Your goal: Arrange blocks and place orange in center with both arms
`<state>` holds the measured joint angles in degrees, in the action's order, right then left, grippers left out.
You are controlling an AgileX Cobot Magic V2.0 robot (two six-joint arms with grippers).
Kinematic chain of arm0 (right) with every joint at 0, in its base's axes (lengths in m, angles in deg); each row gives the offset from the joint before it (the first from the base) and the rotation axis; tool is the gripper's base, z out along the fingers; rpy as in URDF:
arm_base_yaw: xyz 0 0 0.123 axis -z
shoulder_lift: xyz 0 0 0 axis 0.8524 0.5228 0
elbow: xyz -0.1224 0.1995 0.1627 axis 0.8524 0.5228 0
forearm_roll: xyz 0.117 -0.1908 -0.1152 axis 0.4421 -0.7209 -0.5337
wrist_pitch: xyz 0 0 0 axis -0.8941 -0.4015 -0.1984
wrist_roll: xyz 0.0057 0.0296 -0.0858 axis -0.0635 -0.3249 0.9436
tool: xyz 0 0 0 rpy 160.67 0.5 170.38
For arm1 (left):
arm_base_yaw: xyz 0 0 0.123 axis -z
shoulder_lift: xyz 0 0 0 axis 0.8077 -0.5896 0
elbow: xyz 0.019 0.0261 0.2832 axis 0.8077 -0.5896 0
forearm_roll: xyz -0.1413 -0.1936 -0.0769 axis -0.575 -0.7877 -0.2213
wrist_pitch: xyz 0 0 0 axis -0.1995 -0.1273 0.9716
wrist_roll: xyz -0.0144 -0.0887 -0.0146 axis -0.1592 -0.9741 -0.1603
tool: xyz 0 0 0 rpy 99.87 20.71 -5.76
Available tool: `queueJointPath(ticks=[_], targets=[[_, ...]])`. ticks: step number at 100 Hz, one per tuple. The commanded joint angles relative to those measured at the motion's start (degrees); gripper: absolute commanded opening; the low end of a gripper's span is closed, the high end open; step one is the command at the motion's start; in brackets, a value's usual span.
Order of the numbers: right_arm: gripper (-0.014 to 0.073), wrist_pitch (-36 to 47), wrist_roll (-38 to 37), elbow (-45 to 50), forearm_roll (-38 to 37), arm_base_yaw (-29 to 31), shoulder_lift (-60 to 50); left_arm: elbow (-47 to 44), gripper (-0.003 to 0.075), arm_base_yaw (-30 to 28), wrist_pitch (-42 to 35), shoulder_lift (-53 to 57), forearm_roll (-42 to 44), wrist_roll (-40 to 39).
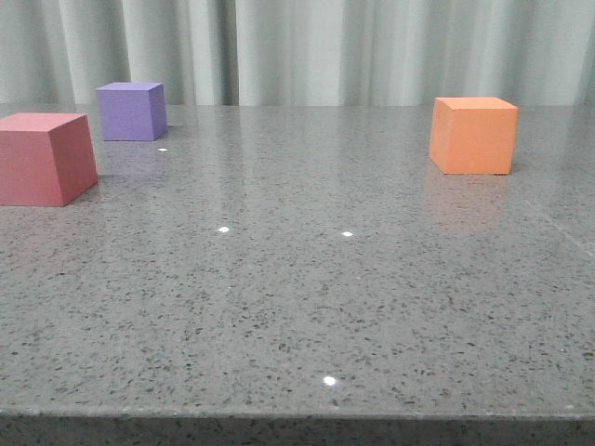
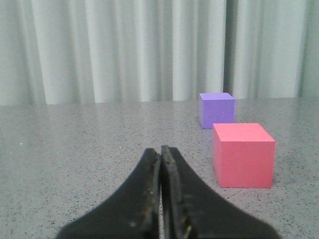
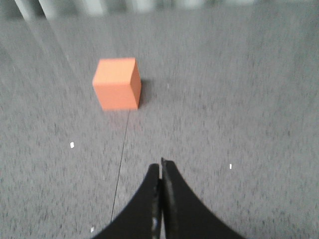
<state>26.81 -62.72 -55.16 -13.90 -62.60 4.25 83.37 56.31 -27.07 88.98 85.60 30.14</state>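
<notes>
Orange cube (image 1: 473,136) sits flat, one face frontward; both arms' jaws pressed together.

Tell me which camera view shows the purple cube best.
The front view shows the purple cube best: sharp and whole, standing apart behind the red cube. The left wrist view also shows it, but its lower corner is hidden behind the red cube. The right wrist view does not show it.

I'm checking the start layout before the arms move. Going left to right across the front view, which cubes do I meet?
red-pink cube → purple cube → orange cube. All three rest apart on the grey table.
</notes>
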Motion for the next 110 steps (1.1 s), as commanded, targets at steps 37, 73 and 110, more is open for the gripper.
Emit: queueJointPath(ticks=[37, 73, 110], targets=[[0.003, -2.22, 0.71, -5.64, 0.33, -0.22, 12.76, -2.48, -0.002, 0.39, -4.67, 2.07, -0.05, 0.07], [0.0597, 0.97, 0.71, -5.64, 0.33, -0.22, 13.21, -2.48, -0.002, 0.39, -4.67, 2.07, -0.05, 0.07], [0.0591, 5.23, 0.77, -7.05, 9.86, -0.56, 18.71, -2.48, -0.002, 0.39, -4.67, 2.07, -0.05, 0.07]])
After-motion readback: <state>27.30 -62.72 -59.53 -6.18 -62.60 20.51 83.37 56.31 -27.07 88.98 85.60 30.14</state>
